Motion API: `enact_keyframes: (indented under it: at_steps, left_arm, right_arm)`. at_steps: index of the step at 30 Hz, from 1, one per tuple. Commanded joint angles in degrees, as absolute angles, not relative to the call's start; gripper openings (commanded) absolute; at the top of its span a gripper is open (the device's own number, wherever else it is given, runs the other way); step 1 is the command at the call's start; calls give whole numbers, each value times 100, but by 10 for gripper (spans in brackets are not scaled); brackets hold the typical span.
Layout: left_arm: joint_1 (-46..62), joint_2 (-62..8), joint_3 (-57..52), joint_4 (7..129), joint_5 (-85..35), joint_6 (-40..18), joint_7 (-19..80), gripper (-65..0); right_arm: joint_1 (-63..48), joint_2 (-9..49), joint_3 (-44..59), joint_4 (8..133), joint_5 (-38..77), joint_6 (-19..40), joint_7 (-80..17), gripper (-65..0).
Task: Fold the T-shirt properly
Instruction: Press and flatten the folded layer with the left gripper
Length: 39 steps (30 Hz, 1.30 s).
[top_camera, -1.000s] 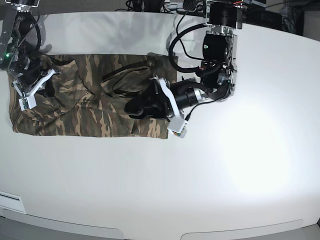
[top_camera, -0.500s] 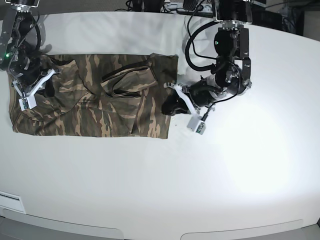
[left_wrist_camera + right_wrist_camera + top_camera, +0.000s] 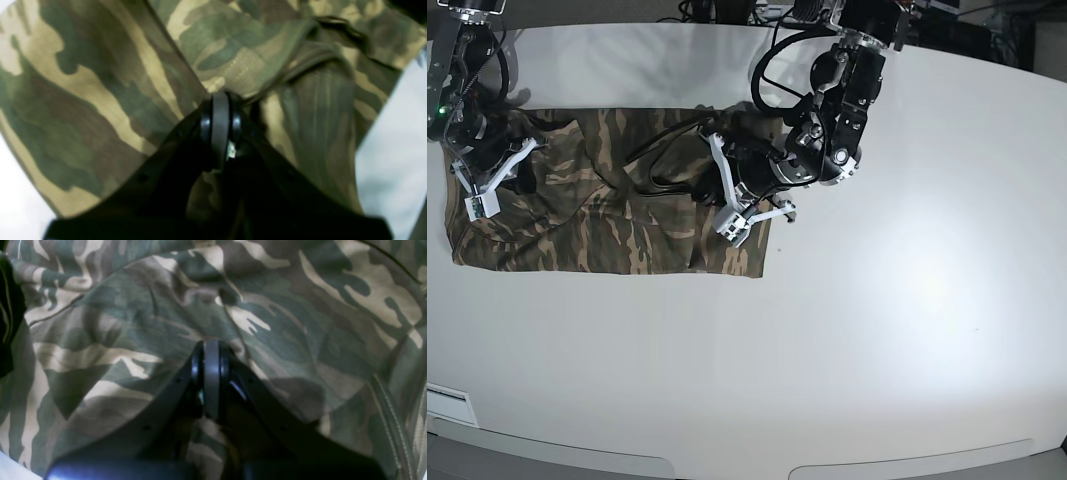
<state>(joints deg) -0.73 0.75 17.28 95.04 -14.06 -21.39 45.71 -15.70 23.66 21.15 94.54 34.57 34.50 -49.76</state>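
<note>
The camouflage T-shirt (image 3: 607, 215) lies as a wide, wrinkled band on the left half of the white table. My left gripper (image 3: 677, 180) reaches in from the right over the shirt's right part, near the collar. In the left wrist view its jaws (image 3: 220, 100) are shut, and the tips pinch a fold of the T-shirt (image 3: 100, 83) beside a ribbed strip (image 3: 313, 110). My right gripper (image 3: 524, 178) rests at the shirt's left end. It is shut (image 3: 210, 346) on the T-shirt (image 3: 300, 323), where creases run into its tips.
The white table (image 3: 877, 330) stretches wide to the right of the shirt and in front of it. Its front edge curves along the bottom of the base view. Dark cables and equipment (image 3: 727, 10) sit behind the far edge.
My left gripper shut and went out to the shirt's right edge. It has swung back left over the shirt and now sits lower, near the collar. The right arm has not moved.
</note>
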Motion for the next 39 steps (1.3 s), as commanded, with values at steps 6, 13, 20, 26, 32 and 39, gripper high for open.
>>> enact_keyframes:
  at_steps: [6, 13, 20, 26, 32, 39]
  left_arm:
    - [-257, 309, 1737, 9013, -1385, -3057, 2508, -650]
    - [-843, 565, 1704, 8702, -1398, -3929, 2679, -650]
    - [-1033, 285, 1450, 8892, -2209, -3684, 4556, -650]
    - [-851, 204, 1459, 8879, -2158, -3398, 4849, -650]
    - [-502, 132, 1459, 8680, -1372, -2849, 4405, -650]
    - [-447, -119, 1459, 7738, -884, -2368, 4032, -650]
  right_arm:
    - [-1570, 2447, 2137, 9522, 3474, 3474, -5081, -650]
    - [-1570, 2447, 2137, 9522, 3472, 3474, -5081, -650]
    - [-1570, 2447, 2137, 9522, 3472, 3470, -5081, -650]
    - [-1551, 2449, 2137, 9524, 3476, 3474, -5013, -650]
    - [-1339, 2451, 2137, 9524, 3529, 3430, -4954, -631]
    - [-716, 2668, 2150, 9526, 4088, 3363, -4987, -393]
